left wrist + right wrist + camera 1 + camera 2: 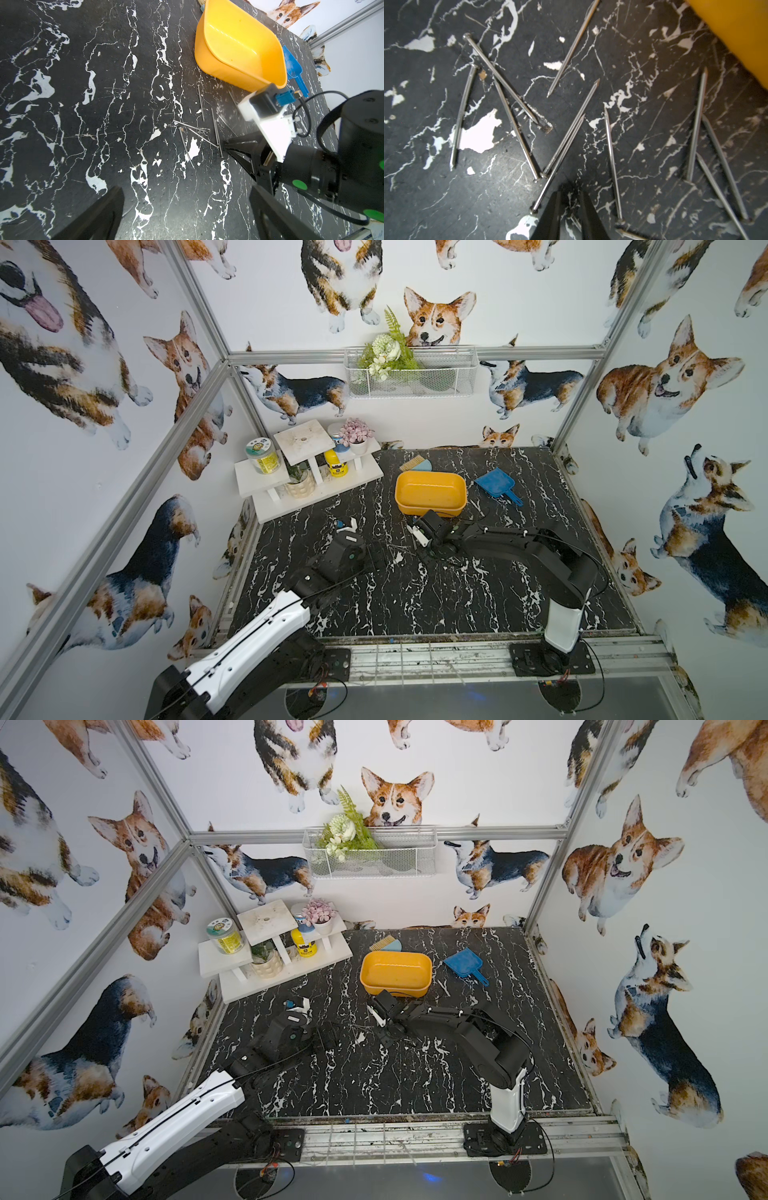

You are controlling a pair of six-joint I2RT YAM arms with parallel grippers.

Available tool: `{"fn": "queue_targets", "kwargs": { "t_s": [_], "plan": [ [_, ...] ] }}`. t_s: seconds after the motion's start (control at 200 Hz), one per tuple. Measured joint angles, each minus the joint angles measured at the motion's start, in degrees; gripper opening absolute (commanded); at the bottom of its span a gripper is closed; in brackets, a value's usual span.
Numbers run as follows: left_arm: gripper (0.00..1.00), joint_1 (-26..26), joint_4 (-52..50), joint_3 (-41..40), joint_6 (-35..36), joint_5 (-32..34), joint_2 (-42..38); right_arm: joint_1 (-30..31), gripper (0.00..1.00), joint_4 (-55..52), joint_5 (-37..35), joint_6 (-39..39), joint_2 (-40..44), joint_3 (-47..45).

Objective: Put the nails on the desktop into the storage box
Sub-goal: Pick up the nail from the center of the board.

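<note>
Right claw (570, 192) is low over the desktop (415, 605), tips narrowly parted with marble and part of a nail showing in the gap; nothing pinched that I can see. Left claw (186, 190) hangs spread wide and empty, just left of the scatter.

Nails (571, 128): all loose on the desktop, just nearer than the near wall of the storage box (207, 62), on both sides of the right claw's tips. Several cross or touch, and two lie side by side. In both top views the box looks empty.

Step in hand, as I read it: first pick, right claw at the head ends of the paired nails.

Notes for doing it well:
- Take one shaft only. The touching pair risks a double or a slipped grab; the lone nail just right of the tips looks cleaner.
- Set the jaws across the shaft, tips right down on the marble, as these nails lie flat.
- Close fully before lifting.
- Clear the near rim and let go low inside, so the nail does not bounce out.
</note>
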State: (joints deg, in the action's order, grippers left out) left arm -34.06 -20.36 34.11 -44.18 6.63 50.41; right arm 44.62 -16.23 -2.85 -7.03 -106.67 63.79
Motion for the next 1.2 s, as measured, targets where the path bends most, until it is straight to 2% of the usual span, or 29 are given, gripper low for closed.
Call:
{"fn": "queue_targets", "kwargs": {
  "t_s": [0.766, 1.046, 1.201],
  "plan": [
    [1.00, 0.20, 1.11, 0.04, -0.59, -0.92, 1.03, -0.13, 0.19, 0.37, -0.61, 0.33, 1.16, -1.66],
    [1.00, 0.20, 1.25, 0.00, -0.74, -0.92, 0.94, -0.11, 0.13, 1.44, -0.70, 0.52, 0.50, -1.51],
    [1.00, 0.20, 1.25, -0.04, -0.76, -0.92, 0.85, -0.11, 0.01, 2.40, -0.31, 0.50, 0.50, -1.60]
  ]
}}
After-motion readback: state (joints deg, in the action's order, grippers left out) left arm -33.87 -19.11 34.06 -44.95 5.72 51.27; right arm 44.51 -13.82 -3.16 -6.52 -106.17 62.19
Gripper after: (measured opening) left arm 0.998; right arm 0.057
